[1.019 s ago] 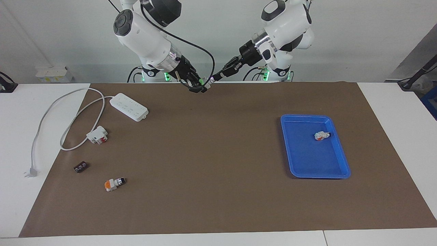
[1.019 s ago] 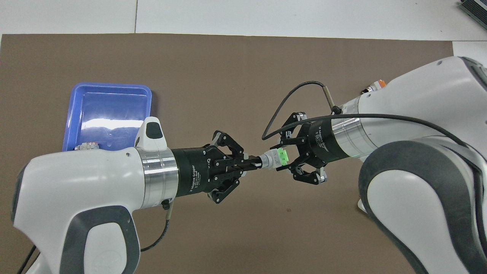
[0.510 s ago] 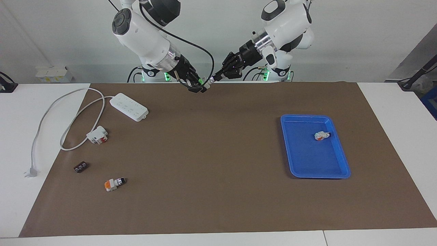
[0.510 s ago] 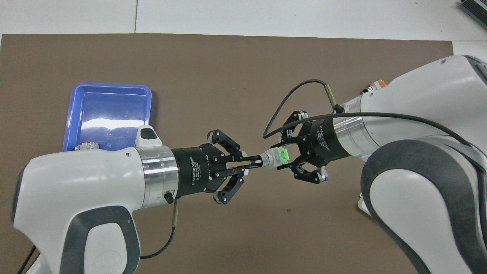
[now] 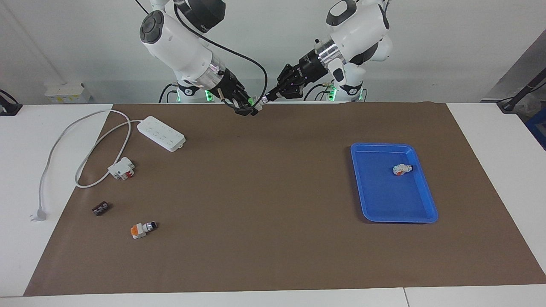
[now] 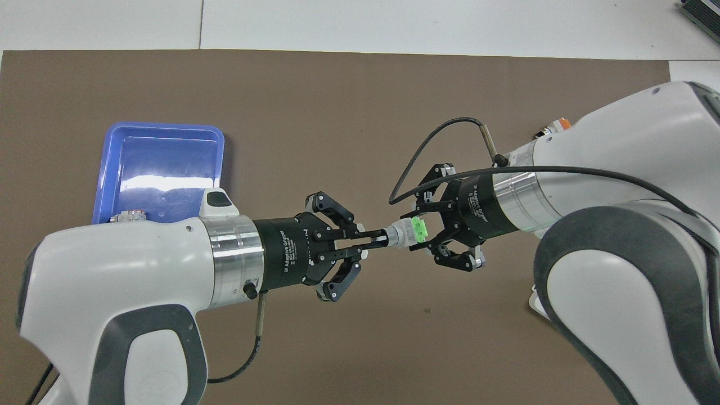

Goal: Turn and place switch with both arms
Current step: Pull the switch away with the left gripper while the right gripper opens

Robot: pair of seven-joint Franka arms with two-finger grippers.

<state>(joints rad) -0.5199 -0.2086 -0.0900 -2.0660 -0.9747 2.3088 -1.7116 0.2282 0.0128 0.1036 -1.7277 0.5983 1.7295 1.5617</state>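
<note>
The switch (image 6: 402, 235), with a white body, a green end block and a black knob, hangs tilted in the air between both grippers. It is over the middle of the brown mat, close to the robots' edge. My left gripper (image 6: 374, 241) is shut on its black knob end. My right gripper (image 6: 424, 232) is shut on its green end. In the facing view the switch (image 5: 258, 102) is a small speck between the right gripper (image 5: 251, 107) and the left gripper (image 5: 268, 97), well above the mat.
A blue tray (image 5: 384, 200) toward the left arm's end holds an orange-ended switch (image 5: 402, 169). Toward the right arm's end lie a white power strip (image 5: 161, 133) with its cable, a white-and-red breaker (image 5: 121, 168), a small black part (image 5: 101, 208) and another orange-ended switch (image 5: 143, 228).
The left wrist has rolled about its own axis while gripping the knob, mostly in the first half second. The right gripper and the switch's place have hardly moved.
</note>
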